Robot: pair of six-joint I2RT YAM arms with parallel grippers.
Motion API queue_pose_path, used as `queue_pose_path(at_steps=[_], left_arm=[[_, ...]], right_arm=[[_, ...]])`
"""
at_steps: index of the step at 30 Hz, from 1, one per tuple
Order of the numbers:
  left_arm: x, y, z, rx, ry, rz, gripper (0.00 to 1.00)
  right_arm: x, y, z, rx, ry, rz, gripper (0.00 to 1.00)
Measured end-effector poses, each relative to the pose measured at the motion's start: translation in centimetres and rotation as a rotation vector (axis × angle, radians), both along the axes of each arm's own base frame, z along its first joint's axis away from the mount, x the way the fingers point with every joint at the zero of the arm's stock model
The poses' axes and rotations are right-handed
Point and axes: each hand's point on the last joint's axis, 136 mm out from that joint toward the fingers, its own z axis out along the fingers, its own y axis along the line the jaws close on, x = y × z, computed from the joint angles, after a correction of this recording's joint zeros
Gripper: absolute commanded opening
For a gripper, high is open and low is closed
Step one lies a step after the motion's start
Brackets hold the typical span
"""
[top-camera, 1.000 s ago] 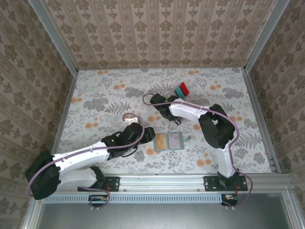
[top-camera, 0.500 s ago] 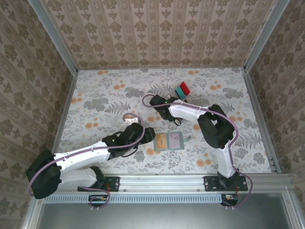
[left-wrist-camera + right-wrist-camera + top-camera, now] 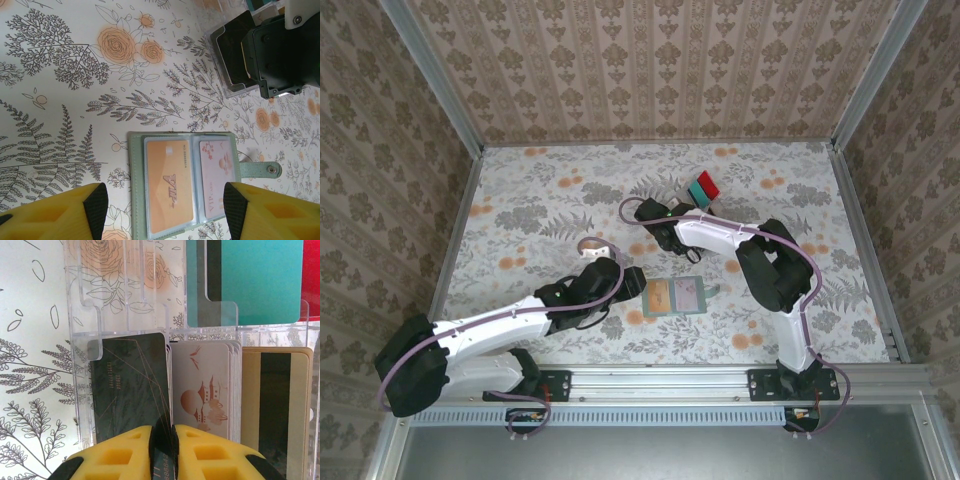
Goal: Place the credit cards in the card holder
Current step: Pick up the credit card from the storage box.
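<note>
The grey-green card holder lies open and flat, with an orange card and a pale pink card in its clear sleeves. My left gripper hovers open at its near-left side, one fingertip on each side of it. A clear divided tray holds the other credit cards: a dark grey card, a stack of pale cards, a tan card, a teal card and a red card. My right gripper is closing on the dark grey card's near edge.
The tray stands just beyond the card holder, partly under the right arm. Teal and red cards stick out at its far end. Patterned walls and a metal rail bound the floral table.
The right gripper's jaws have closed further towards the dark grey card's edge. Both arms have hardly shifted, and the card holder has stayed put.
</note>
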Motion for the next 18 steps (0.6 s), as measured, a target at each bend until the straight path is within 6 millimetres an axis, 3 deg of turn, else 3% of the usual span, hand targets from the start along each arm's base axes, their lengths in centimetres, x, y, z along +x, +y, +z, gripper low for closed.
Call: queue_pose_path(at_steps=[18], left_arm=[[-0.1, -0.1, -0.5, 0.011, 0.010, -0.003, 0.66]], right_arm=[[-0.3, 0.2, 1.5, 0.050, -0.019, 0.000, 0.08]])
